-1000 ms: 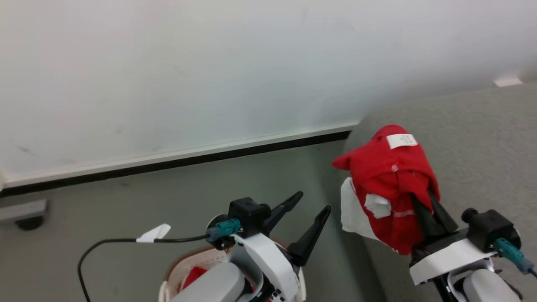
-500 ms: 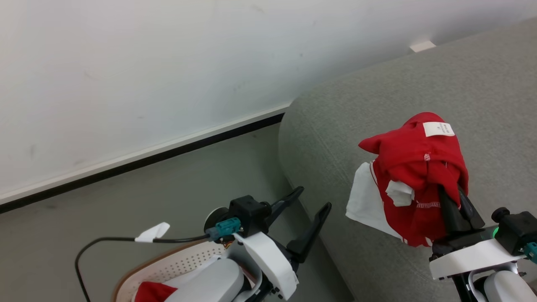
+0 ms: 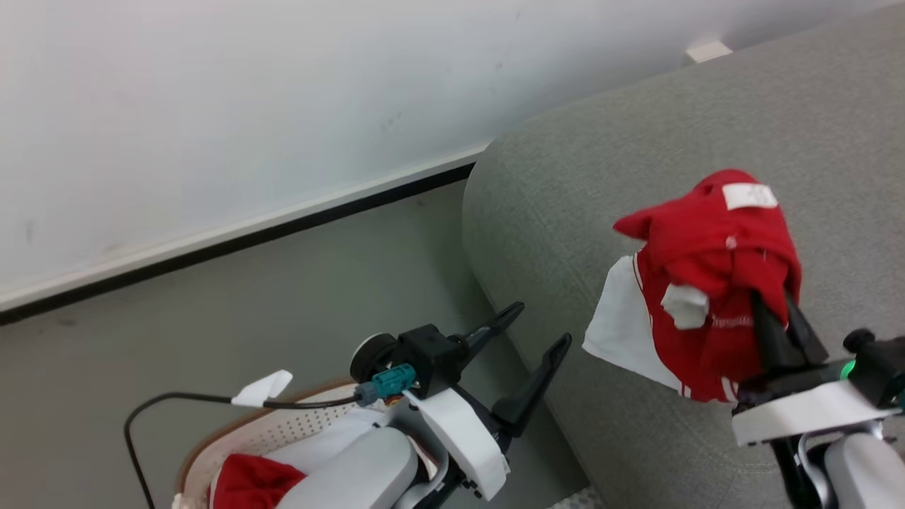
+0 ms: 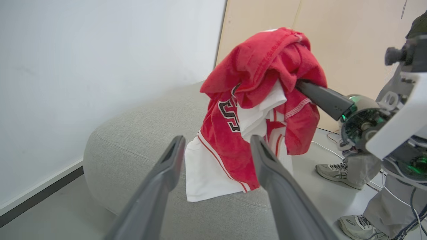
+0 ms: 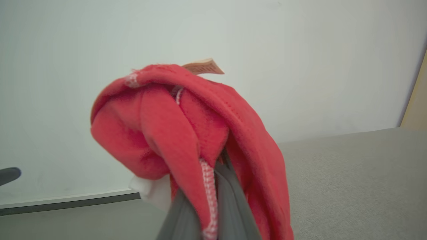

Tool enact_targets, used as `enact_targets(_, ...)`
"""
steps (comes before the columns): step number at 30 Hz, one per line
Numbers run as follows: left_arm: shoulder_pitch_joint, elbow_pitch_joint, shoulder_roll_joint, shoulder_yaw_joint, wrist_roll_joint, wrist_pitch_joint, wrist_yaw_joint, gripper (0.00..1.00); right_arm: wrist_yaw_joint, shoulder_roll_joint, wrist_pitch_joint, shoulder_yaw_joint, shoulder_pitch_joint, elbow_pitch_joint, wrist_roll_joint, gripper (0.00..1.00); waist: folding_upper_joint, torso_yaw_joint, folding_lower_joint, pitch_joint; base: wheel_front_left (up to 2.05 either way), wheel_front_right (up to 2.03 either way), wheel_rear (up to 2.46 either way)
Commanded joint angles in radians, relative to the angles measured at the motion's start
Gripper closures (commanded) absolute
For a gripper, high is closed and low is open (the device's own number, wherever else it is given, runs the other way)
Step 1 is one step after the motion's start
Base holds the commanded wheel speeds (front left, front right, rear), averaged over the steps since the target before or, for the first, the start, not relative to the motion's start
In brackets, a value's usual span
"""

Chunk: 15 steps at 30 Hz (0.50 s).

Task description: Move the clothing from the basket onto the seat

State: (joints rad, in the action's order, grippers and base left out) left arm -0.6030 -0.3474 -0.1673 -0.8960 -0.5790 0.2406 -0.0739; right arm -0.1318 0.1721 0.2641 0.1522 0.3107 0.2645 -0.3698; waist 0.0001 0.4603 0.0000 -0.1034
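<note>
A white wall (image 3: pixel 283 106) with a dark skirting meets the grey floor (image 3: pixel 247 318). The seat (image 3: pixel 601 162) takes up the right side of the head view, its rounded corner toward the wall. The basket (image 3: pixel 283 435) stands on the floor at lower left, partly hidden by the left forearm, with a red garment (image 3: pixel 247 481) lying in it. In the left wrist view a person's shoes (image 4: pixel 335 170) stand on the floor beyond the seat. The left gripper (image 3: pixel 543 324) hangs empty by the seat's corner, fingers spread. The right gripper (image 3: pixel 774 311) is over the seat, fingers pinched on the clothing (image 3: pixel 707 240). The head camera has swung since a second ago, so much more of the seat shows; the clothing hangs from the right fingers as it did then. It is bunched red fabric draped over the fingertips, with a white panel, red-white striped trim and dark lettering hanging below. Whether the white hem touches the seat I cannot tell. A small white label (image 3: pixel 749 196) sits at its top.
</note>
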Motion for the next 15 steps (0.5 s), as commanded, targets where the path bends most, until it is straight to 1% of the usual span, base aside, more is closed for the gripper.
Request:
enact_targets(1,-0.007,0.003,-0.007,0.000,0.008,0.006,0.001,0.00,0.002,0.012,0.001,-0.006,0.021,0.003,-0.002,1.00,-0.0001,-0.017,0.0000,-0.023,0.00,0.00,0.00)
enact_targets(5,-0.022,0.012,-0.016,-0.001,0.011,-0.004,0.000,0.00,0.002,0.036,0.000,-0.020,0.093,0.023,-0.015,1.00,-0.0001,-0.051,0.0000,-0.079,0.00,0.00,0.00)
enact_targets(10,-0.051,0.020,-0.026,-0.004,0.022,-0.014,-0.001,0.00,0.002,0.068,0.000,-0.050,0.205,0.068,-0.045,1.00,-0.0001,-0.100,0.0000,-0.175,0.00,0.00,0.00)
enact_targets(15,-0.075,0.045,-0.046,0.009,0.023,-0.025,0.010,0.00,0.002,0.134,0.000,-0.075,0.335,0.125,-0.090,1.00,-0.0001,-0.149,0.0000,-0.279,0.00,0.00,0.00)
